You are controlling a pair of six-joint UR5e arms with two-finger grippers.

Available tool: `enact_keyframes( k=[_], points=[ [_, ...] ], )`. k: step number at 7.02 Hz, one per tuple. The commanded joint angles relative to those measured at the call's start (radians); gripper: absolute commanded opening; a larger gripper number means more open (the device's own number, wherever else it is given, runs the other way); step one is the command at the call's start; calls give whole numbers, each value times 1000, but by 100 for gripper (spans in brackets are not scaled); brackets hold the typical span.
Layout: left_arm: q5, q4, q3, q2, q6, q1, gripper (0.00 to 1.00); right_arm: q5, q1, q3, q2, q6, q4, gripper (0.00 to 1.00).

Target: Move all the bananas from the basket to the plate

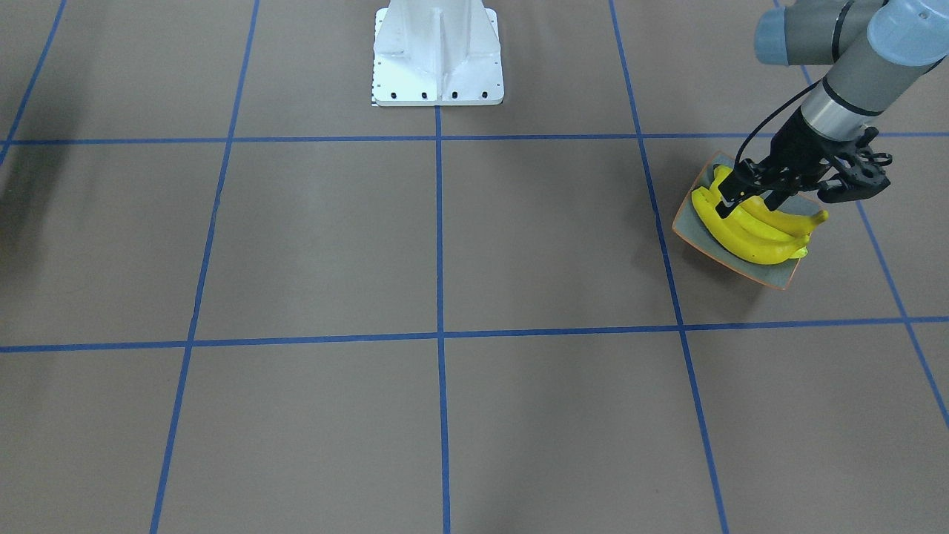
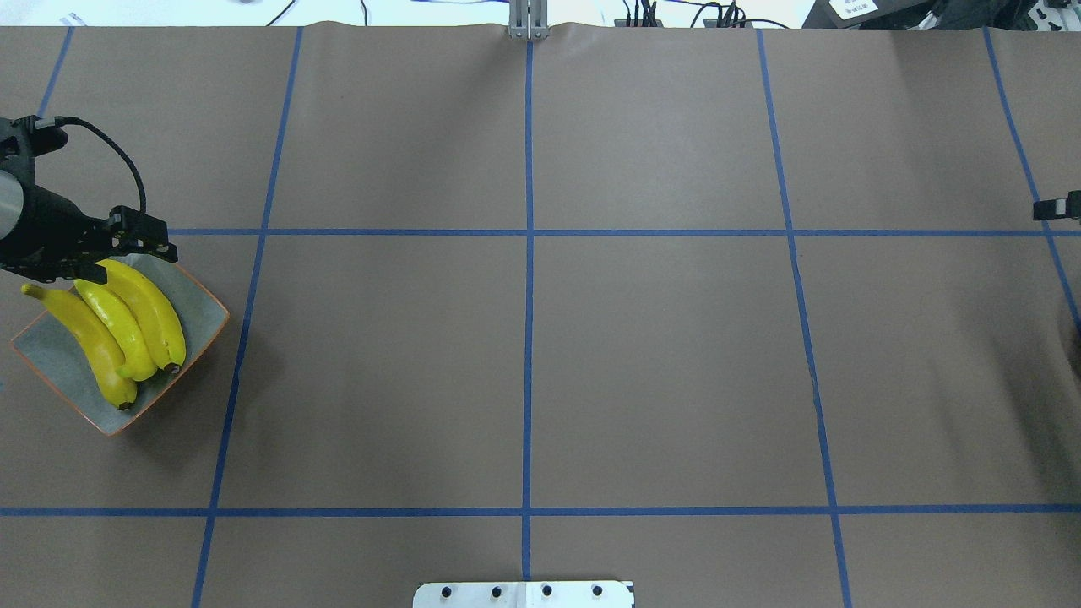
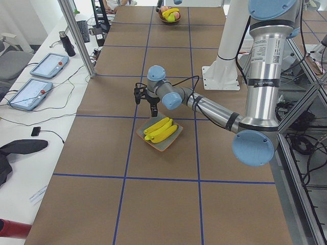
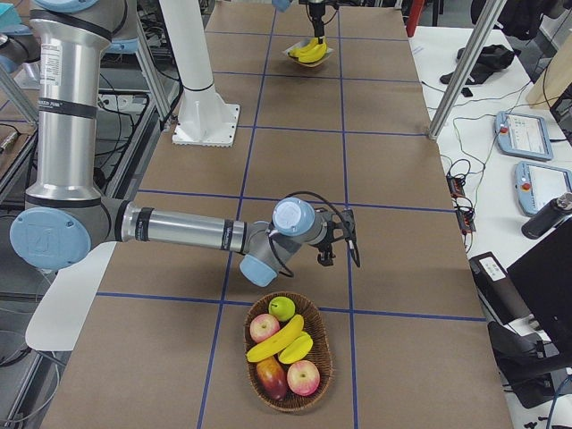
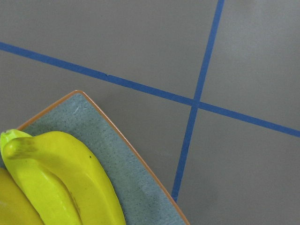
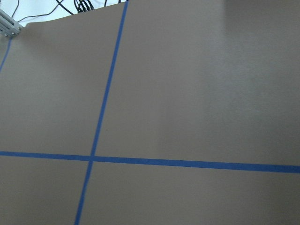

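While three bright yellow curved bananas (image 2: 118,329) are stacked on the squarish grey-blue, orange-rimmed plate (image 2: 51,359), the left gripper (image 1: 750,206) is poised over them, fingers spread. The right gripper (image 4: 338,246) is open and empty. Another banana (image 4: 275,338) is seen in the woven basket (image 4: 327,371).

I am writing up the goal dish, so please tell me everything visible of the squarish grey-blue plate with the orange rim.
The squarish grey-blue plate is shallow and speckled, with upcurved sides and a thin orange rim; it looks ceramic. It sits on the brown table, inside one blue-taped square. Three yellow bananas lie side by side on it. The left gripper hangs over their stem ends.
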Motion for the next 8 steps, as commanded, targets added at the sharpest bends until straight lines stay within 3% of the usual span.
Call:
enact_keyframes(
  k=[1,5,8],
  points=[
    [4,-1,-4,1,15,0,100,84,120,-179,-1,-278,-11,100],
    [5,-5,-5,0,5,1,100,124,209,-212,-4,-899,-349,100],
    [7,-8,-10,0,5,1,100,121,183,-221,-19,-1038,-451,98]
  ],
)
